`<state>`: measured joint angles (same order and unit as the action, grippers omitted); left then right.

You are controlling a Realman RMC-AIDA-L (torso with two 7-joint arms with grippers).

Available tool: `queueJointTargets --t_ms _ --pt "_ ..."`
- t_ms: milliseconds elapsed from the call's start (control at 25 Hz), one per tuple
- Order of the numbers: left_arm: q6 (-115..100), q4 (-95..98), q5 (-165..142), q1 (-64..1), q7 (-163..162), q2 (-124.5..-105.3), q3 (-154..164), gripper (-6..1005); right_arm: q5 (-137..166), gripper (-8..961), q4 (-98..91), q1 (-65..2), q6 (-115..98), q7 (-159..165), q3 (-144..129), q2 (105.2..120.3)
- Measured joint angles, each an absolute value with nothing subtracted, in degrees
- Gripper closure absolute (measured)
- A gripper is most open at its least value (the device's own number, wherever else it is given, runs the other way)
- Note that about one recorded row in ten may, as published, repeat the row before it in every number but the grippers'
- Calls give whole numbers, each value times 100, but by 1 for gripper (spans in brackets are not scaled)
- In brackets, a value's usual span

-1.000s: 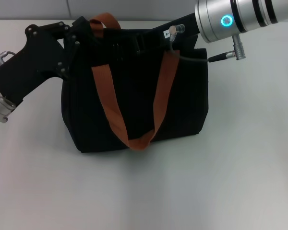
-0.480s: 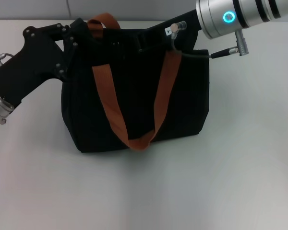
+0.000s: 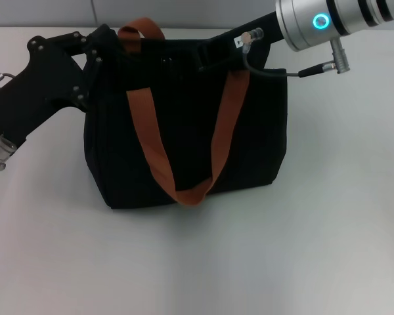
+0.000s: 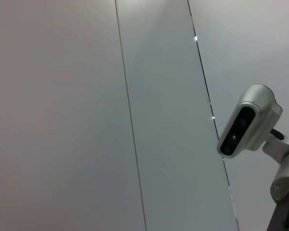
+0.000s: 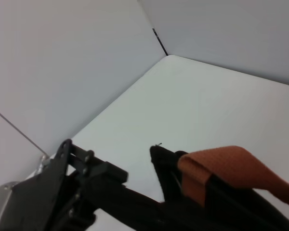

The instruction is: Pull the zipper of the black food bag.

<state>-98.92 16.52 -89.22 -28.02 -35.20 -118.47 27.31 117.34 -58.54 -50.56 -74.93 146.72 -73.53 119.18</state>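
Observation:
The black food bag stands upright in the middle of the white table, and its rust-orange strap handles hang down its front. My left gripper is shut on the bag's top left corner. It also shows in the right wrist view, next to that corner and a strap. My right gripper reaches in from the upper right and lies along the bag's top edge, black against black. The zipper pull is hidden.
The white table runs wide in front of the bag and to its right. A grey wall stands behind it. The left wrist view shows only wall panels and my head camera.
My right arm has moved right and slightly up along the bag's top edge. The left gripper has barely moved while holding the corner. The bag stays put.

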Motion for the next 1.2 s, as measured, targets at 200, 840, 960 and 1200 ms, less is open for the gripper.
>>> queueJointTargets --t_ms 200,840,960,1200 --pt "-9877 1659 -8922 -2803 -3518 -11847 2724 948 11926 954 -5896 -5042 -7500 14718 -7282 11917" --pt "-9801 1670 -8931 -2854 -3533 -11847 2707 944 12490 953 -6585 -4680 -7500 15071 -7234 11933" --pt "-9760 1668 -8926 -2857 -3527 -11848 2707 943 12626 953 -6805 -4562 -7501 15164 -7227 11935" --pt "-9738 1658 -8875 -2856 -3537 -11848 2707 941 12831 953 -7184 -4315 -7536 15342 -7214 11943"
